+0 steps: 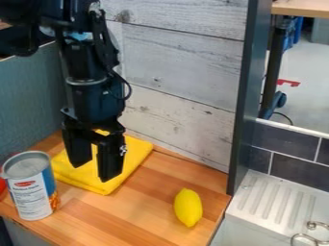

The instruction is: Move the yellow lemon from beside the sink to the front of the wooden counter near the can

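Pre-grasp, I'd judge: my gripper (94, 172) hangs spread over the yellow cloth (133, 156) on the worktop (132, 209), can (31, 193) near 9 o'clock, lemon (188, 207) at 4; any grab needs lining up, then lowering.

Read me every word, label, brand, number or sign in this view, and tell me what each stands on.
Nothing can be quoted.
Can: pale lettering on a red patch, too small to read.
Same can, lower on the label: finer print, also too small.
Lemon, yellow cloth, gripper: no readable text.
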Robot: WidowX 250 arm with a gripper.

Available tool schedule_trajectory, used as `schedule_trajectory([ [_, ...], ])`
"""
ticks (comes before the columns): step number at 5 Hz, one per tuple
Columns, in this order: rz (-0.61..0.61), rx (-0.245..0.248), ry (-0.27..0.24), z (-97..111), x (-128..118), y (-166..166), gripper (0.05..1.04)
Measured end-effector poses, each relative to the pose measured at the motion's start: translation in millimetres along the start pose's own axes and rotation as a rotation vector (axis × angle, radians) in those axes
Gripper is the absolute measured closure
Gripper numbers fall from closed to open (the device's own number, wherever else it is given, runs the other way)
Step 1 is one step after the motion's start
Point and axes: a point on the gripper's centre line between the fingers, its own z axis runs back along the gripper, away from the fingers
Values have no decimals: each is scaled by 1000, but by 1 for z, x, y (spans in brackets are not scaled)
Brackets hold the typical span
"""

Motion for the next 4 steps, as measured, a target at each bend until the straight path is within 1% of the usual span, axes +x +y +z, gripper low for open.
schedule_trajectory([
  [1, 9, -3, 12, -4, 0, 0, 82],
  [2, 34, 86, -13, -7, 14, -12, 82],
  [3, 57, 89, -40, -17, 29, -28, 82],
  [4, 93, 99, -102, -19, 41, -41, 82],
])
